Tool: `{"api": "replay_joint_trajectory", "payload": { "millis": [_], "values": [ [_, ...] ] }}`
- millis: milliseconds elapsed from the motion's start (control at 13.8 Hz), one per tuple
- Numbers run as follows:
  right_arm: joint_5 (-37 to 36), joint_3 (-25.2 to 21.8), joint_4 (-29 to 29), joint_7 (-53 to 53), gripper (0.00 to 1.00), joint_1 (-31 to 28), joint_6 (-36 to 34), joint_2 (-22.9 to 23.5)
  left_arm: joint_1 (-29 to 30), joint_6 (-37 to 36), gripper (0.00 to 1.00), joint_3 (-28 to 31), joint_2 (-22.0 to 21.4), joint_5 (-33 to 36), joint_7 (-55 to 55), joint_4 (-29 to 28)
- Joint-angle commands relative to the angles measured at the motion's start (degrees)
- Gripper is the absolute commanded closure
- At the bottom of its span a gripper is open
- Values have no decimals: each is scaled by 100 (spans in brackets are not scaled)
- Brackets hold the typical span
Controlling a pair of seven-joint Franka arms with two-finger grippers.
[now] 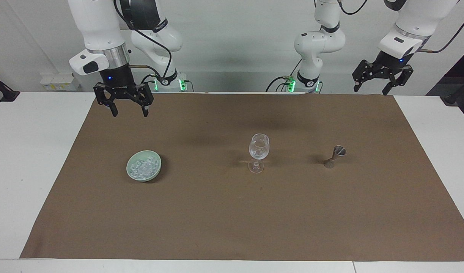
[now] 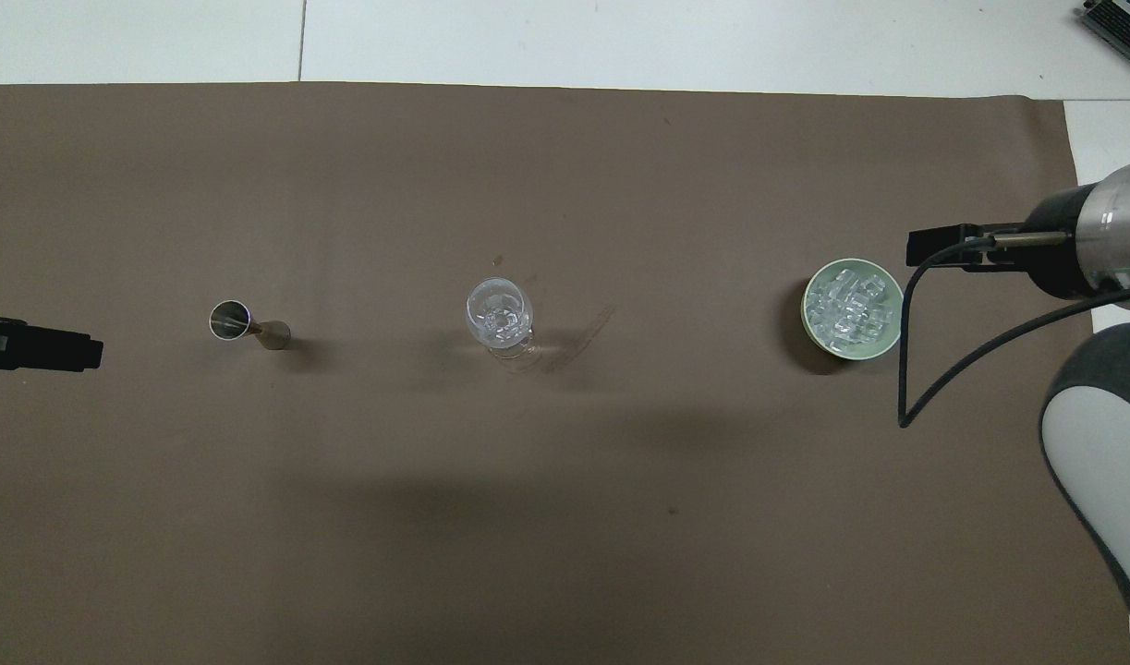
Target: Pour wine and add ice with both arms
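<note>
while both arms hang raised: ice already in glass
right gripper: fingers wide, empty, over right arm's end of mat
left gripper: wide, empty
next: likely none, task seems finished

— Eyes on the heap of small clear-whitish glassy ice cubes: where's it sitting?

— Piled in the pale green round bowl, toward the right arm's end of the brown mat, level with the stemmed clear wine glass.

— And the glass?

— Upright mid-mat, a few clear cubes resting in its bowl.
</note>
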Motion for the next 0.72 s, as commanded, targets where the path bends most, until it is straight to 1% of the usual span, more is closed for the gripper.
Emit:
{"api": "replay_joint_trajectory", "payload": {
  "millis": [0,362,651],
  "values": [
    [29,-110,-114,-84,0,67,-109,-130,16,-48,0,12,-29,-50,41,64],
    [29,-128,-105,-84,0,102,-513,-156,16,-48,0,12,-29,-50,41,64],
    [38,-391,-114,-101,0,304,-548,-174,16,-48,0,12,-29,-50,41,64]
  ]
}}
